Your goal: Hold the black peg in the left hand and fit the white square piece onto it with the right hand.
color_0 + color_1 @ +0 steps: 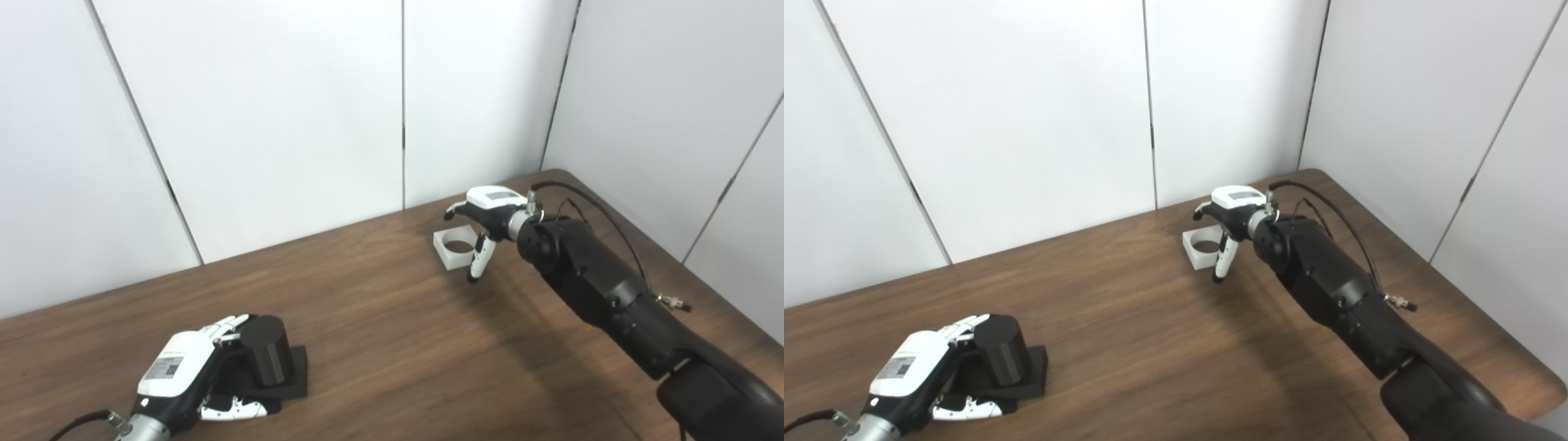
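The black peg (pixel 267 350) is a round cylinder standing upright on a flat black square base (pixel 293 373) at the table's near left. My left hand (pixel 184 376) lies beside it, fingers along the peg's far side and thumb low at the base's front edge, closed on it. The white square piece (pixel 454 246), with a round hole, lies flat at the far middle of the table. My right hand (pixel 487 220) hovers just right of and over it, open, fingers spread above its far edge and thumb pointing down by its right corner.
The brown wooden table (pixel 392 331) ends in a rounded corner at the far right. White wall panels (pixel 275 110) stand close behind it and along its right side. My right forearm (pixel 606 294) stretches across the table's right part.
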